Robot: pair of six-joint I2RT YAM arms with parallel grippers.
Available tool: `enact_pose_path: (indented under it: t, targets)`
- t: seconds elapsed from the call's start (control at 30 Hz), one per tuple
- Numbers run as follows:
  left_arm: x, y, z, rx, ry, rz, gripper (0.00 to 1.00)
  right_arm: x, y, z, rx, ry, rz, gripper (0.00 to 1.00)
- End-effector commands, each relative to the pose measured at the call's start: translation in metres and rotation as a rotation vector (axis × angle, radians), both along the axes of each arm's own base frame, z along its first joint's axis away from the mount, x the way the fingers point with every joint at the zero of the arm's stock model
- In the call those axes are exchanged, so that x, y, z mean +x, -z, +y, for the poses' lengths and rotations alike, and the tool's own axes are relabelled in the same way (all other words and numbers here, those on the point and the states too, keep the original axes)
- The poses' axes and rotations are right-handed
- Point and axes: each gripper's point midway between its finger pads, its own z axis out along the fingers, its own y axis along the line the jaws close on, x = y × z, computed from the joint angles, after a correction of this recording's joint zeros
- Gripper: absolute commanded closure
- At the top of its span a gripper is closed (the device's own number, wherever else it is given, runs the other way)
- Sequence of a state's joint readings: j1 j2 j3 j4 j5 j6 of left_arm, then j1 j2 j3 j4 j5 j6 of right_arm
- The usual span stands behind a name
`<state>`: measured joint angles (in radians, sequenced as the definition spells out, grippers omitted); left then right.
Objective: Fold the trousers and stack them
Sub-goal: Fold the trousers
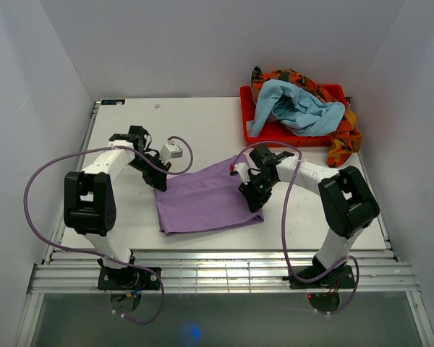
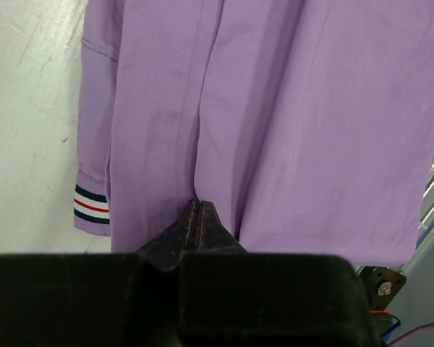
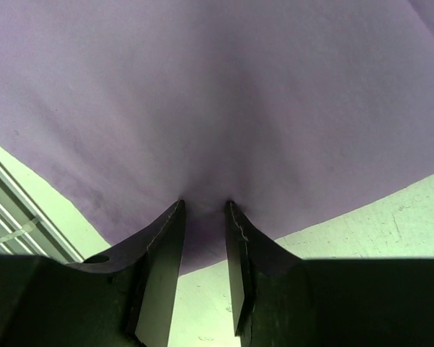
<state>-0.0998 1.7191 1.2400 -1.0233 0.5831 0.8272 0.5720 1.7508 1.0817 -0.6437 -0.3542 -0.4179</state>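
Lilac soft cloth trousers [image 1: 202, 201] lie folded mid-frame on the white flat table [image 1: 202, 123], boxed by pale walls [image 1: 202, 43]. We see the left gripper [image 2: 197, 206] pinching them. The right gripper [image 3: 204, 206] stands narrowly agape astride a fold.

We look down on the trousers [image 1: 206, 199] from high up w/ the top cam. L wrist cam sits v. close at their left edge, R wrist cam at their right. All 3 share that cloth.

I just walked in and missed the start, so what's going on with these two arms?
They are folding the purple trousers, which lie partly folded on the table. The left claw is shut on the cloth's left edge; the right claw has its jaws slightly apart around a pucker at the right edge.
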Motion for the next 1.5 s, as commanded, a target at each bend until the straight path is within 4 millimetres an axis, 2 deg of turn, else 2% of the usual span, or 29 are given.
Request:
enact_pose_path:
  t: [0.0,0.2,0.3,0.4,0.6,0.67,0.73,0.77,0.8,0.87,0.93,0.97,1.03,1.07,1.1,1.17,1.2,1.23,1.3,1.33,1.37,1.47]
  targets:
    - [0.023,-0.015,0.003,-0.015,-0.045,-0.076,1.0,-0.004,0.044,-0.035,-0.19,-0.013,-0.032,0.64]
    - [0.062,-0.032,0.027,0.017,-0.147,-0.201,1.0,-0.008,0.064,-0.055,-0.285,-0.036,-0.066,0.67]
    - [0.069,-0.036,0.029,0.016,-0.156,-0.223,1.0,-0.008,0.07,-0.059,-0.311,-0.049,-0.077,0.68]
    - [0.064,-0.034,0.024,-0.012,-0.141,-0.198,1.0,-0.006,0.068,-0.057,-0.311,-0.061,-0.093,0.69]
    - [0.06,-0.026,0.018,-0.046,-0.136,-0.157,1.0,0.005,0.036,-0.041,-0.25,-0.086,-0.136,0.67]
    - [0.06,-0.028,0.016,-0.056,-0.131,-0.162,1.0,-0.002,0.028,-0.038,-0.229,-0.1,-0.097,0.63]
    - [0.061,-0.033,0.014,-0.07,-0.134,-0.169,0.91,-0.001,0.009,-0.024,-0.163,-0.107,-0.088,0.55]
    - [0.061,-0.037,0.013,-0.078,-0.133,-0.174,0.86,-0.003,-0.007,-0.011,-0.09,-0.109,-0.084,0.52]
    - [0.061,-0.047,0.012,-0.09,-0.13,-0.196,0.76,-0.006,-0.02,-0.007,-0.062,-0.112,-0.068,0.47]
    - [0.055,-0.062,0.003,-0.152,-0.114,-0.214,0.7,0.01,-0.061,0.015,0.043,-0.097,-0.136,0.45]
    - [0.045,-0.085,-0.007,-0.223,-0.108,-0.243,0.64,0.023,-0.087,0.025,0.112,-0.075,-0.171,0.44]
    - [0.036,-0.086,-0.01,-0.242,-0.103,-0.228,0.63,0.033,-0.108,0.036,0.171,-0.066,-0.198,0.44]
    - [0.025,-0.094,-0.014,-0.269,-0.108,-0.23,0.61,0.047,-0.119,0.041,0.211,-0.042,-0.208,0.47]
    - [0.018,-0.088,-0.015,-0.277,-0.114,-0.203,0.61,0.056,-0.127,0.047,0.234,-0.035,-0.226,0.48]
    - [0.014,-0.086,-0.016,-0.281,-0.117,-0.189,0.61,0.064,-0.127,0.048,0.23,-0.025,-0.243,0.52]
    - [0.001,-0.082,-0.021,-0.311,-0.093,-0.163,0.61,0.087,-0.113,0.049,0.18,-0.006,-0.273,0.57]
    - [-0.007,-0.077,-0.024,-0.32,-0.079,-0.139,0.61,0.101,-0.116,0.052,0.18,-0.002,-0.304,0.61]
    - [-0.014,-0.074,-0.028,-0.328,-0.064,-0.122,0.61,0.111,-0.1,0.051,0.152,0.006,-0.289,0.61]
    - [-0.035,-0.068,-0.045,-0.34,0.008,-0.098,0.6,0.133,-0.096,0.051,0.125,-0.004,-0.332,0.63]
    - [-0.044,-0.065,-0.05,-0.334,0.037,-0.091,0.6,0.141,-0.081,0.047,0.098,-0.004,-0.32,0.64]
    - [-0.055,-0.063,-0.064,-0.325,0.102,-0.1,0.6,0.147,-0.077,0.046,0.088,-0.006,-0.33,0.64]
    - [-0.08,-0.04,-0.082,-0.266,0.194,-0.102,0.6,0.16,-0.064,0.046,0.071,-0.047,-0.352,0.63]
